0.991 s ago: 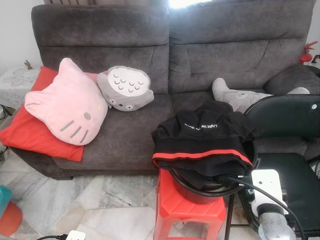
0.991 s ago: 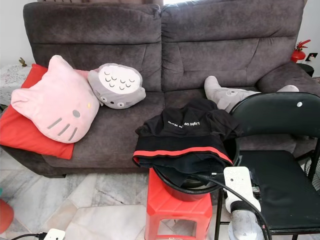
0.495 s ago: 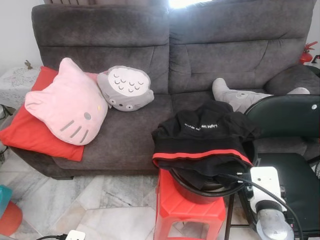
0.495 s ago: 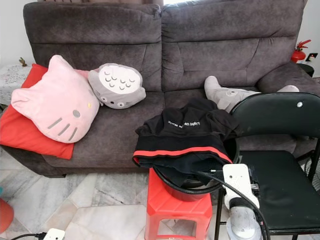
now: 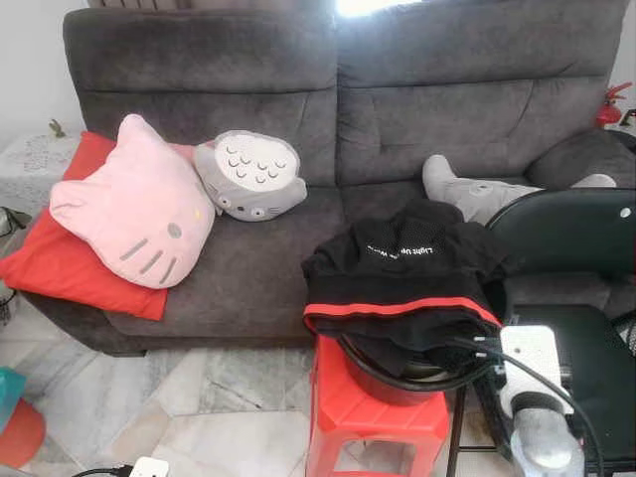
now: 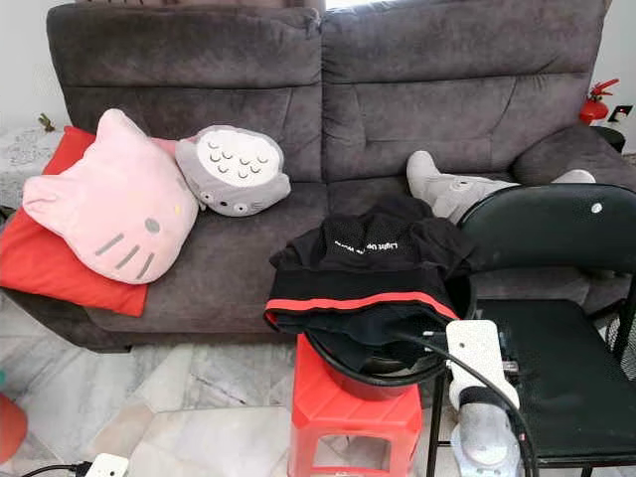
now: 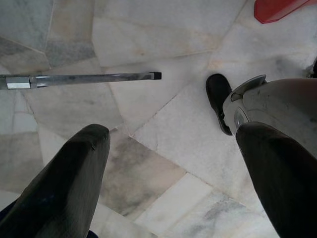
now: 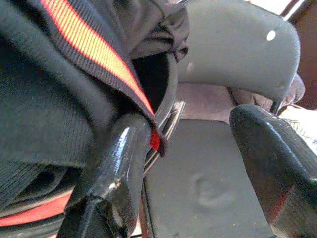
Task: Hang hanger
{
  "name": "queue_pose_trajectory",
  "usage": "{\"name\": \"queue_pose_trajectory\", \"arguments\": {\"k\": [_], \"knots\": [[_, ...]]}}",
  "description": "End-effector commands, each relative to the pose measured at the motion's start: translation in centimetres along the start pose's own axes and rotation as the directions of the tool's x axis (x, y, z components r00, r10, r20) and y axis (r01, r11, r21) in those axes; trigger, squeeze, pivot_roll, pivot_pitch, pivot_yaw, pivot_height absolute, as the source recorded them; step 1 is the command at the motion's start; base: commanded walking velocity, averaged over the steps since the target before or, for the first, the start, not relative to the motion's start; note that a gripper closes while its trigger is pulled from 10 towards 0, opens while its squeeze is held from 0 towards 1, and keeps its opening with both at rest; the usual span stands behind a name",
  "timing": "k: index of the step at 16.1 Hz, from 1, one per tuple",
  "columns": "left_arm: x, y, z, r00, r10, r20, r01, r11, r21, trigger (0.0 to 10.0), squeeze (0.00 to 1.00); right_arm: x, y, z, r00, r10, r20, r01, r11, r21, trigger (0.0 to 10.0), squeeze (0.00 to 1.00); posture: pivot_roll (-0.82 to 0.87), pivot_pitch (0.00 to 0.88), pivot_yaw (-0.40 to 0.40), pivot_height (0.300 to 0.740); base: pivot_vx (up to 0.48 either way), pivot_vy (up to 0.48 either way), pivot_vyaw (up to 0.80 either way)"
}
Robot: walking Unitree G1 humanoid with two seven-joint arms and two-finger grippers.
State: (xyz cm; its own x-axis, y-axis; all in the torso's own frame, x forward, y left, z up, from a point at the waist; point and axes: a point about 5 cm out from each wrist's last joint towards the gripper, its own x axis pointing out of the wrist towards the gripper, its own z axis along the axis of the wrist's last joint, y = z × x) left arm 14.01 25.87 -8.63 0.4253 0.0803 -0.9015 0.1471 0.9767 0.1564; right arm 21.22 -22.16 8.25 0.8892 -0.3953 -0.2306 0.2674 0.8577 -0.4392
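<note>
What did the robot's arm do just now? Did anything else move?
The right gripper crept a little further toward the black basin under the black garment, fingers open, one at the garment's red-striped hem. It has not taken hold of anything. The left gripper hangs open over the floor. The garment, red stool, cushions and sofa stayed put.

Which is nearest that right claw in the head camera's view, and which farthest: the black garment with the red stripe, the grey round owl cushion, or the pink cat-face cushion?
From the right gripper:
1. Black garment with the red stripe, draped over the basin right beside it.
2. Grey round owl cushion, mid-sofa, to its left.
3. Pink cat-face cushion, at the sofa's far left end.
</note>
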Motion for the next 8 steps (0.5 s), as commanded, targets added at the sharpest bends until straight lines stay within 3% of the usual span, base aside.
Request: {"name": "queue_pose_trajectory", "arguments": {"k": [1, 5, 8], "knots": [[0.0, 0.0, -0.2, 1.000, 0.002, -0.014, -0.002, 1.000, -0.003, 10.0, 0.00, 0.1, -0.3, 0.1, 1.000, -0.021, -0.001, 0.021, 1.000, -0.001, 10.0, 0.00, -0.11, 0.000, 0.029, 0.740, 0.000, 0.000, 0.00], [0.0, 0.1, -0.2, 1.000, 0.003, -0.014, -0.003, 1.000, -0.001, 10.0, 0.00, 0.4, -0.3, 0.3, 1.000, -0.017, -0.002, 0.017, 1.000, 0.004, 10.0, 0.00, -0.11, 0.000, 0.030, 0.740, 0.000, 0.000, 0.00], [0.0, 0.0, -0.2, 1.000, 0.004, -0.014, -0.004, 1.000, 0.001, 10.0, 0.00, 0.5, 1.1, -0.7, 0.993, 0.074, -0.090, -0.077, 0.997, -0.020, 10.0, 0.00, -0.11, 0.000, 0.028, 0.740, 0.000, 0.000, 0.00]]}}
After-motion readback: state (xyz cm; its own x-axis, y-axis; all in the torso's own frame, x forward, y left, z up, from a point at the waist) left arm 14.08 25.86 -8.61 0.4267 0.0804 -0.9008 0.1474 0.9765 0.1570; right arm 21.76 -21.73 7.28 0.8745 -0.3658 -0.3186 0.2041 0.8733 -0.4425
